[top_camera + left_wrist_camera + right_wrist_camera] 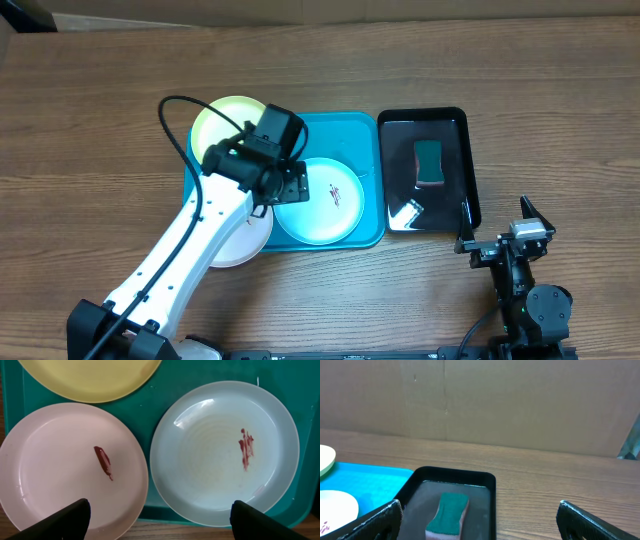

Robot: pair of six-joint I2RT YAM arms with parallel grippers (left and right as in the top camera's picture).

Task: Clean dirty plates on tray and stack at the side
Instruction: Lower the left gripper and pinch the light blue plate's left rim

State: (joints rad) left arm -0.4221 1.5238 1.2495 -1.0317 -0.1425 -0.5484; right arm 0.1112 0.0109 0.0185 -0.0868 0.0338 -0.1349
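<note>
We hold the left arm stretched forward, left hand (288, 186) spread wide; the right hand (497, 228) sits tucked back, equally wide.

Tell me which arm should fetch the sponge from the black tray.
Right. The right gripper, open, sits beside the black tray facing the sponge; the left gripper hovers open over the plates on the turquoise tray.

Glossy plastic plates (225, 450), wood-grain table (100, 100)
</note>
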